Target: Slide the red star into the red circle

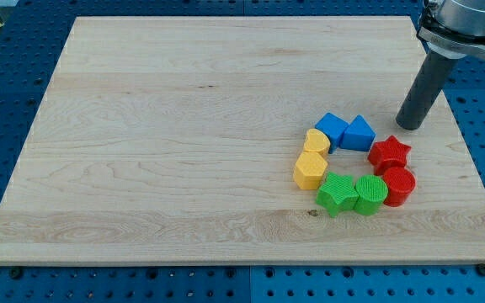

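The red star [389, 153] lies at the view's right on the wooden board [183, 126]. The red circle [398, 186] sits just below it, and the two touch or nearly touch. My tip [409, 126] rests on the board above and slightly right of the red star, a small gap away from it. The rod rises toward the view's top right.
The other blocks form a ring left of the red ones: a blue cube [331, 129], a blue triangle-like block [359, 133], a yellow heart [316, 141], a yellow hexagon [310, 170], a green star [337, 193] and a green circle [370, 194].
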